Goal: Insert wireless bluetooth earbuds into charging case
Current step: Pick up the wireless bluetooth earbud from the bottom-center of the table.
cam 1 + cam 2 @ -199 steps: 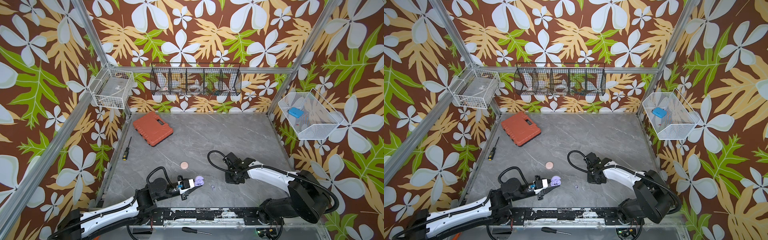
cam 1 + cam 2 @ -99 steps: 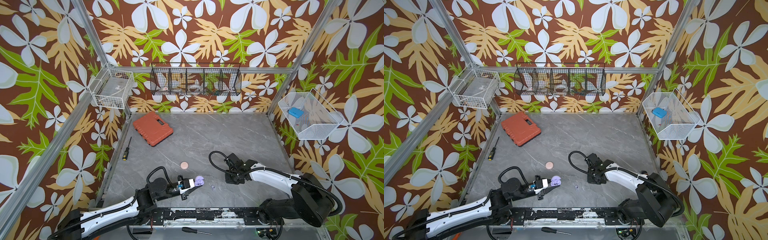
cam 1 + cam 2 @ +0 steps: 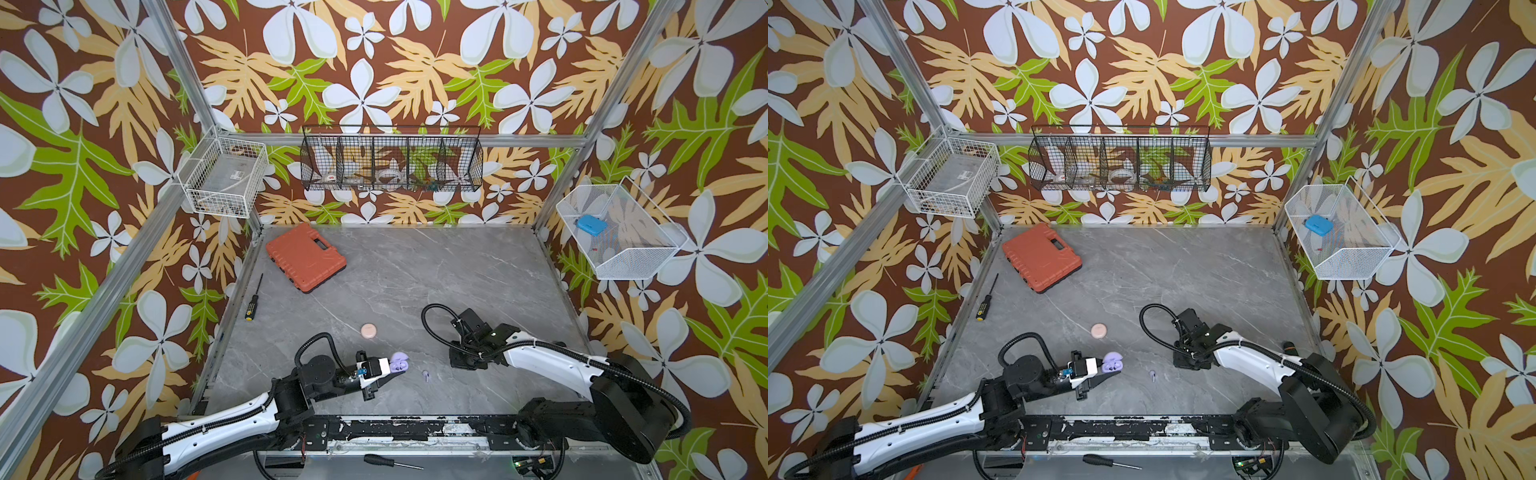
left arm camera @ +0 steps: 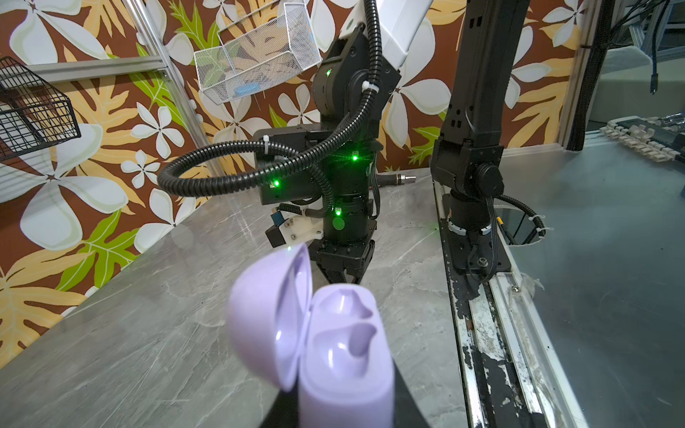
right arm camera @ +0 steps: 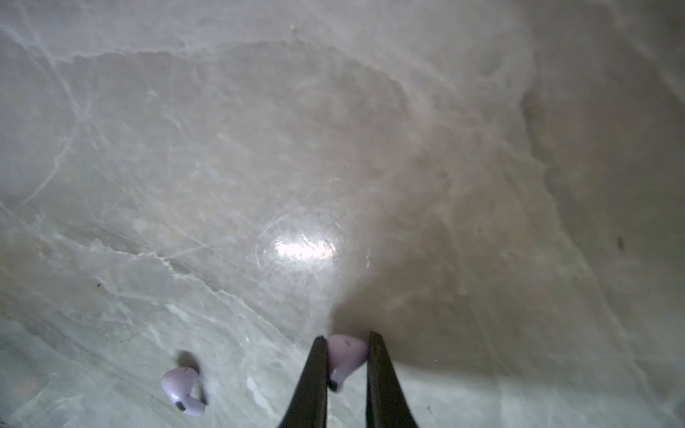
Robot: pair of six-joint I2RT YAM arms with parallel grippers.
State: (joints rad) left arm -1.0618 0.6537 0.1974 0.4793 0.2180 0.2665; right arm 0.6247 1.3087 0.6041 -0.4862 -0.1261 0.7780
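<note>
Held in left pincer (image 3: 392, 373): lavender charging case (image 4: 333, 352), lid hinged open, near front edge of tabletop (image 3: 457, 270). Pinched between tips of right pincer (image 5: 346, 339): one lavender earbud (image 5: 346, 355), low over tabletop; contact with surface not determinable. Loose on tabletop between case and right pincer: second lavender earbud (image 5: 181, 389), on its side. Farther back, well apart: pink case (image 3: 368, 331), closed.

Top views are bright and sharp; the right wrist view is hazy, perhaps overexposed, with table (image 5: 148, 148) glare beyond the right gripper (image 5: 347, 336).
</note>
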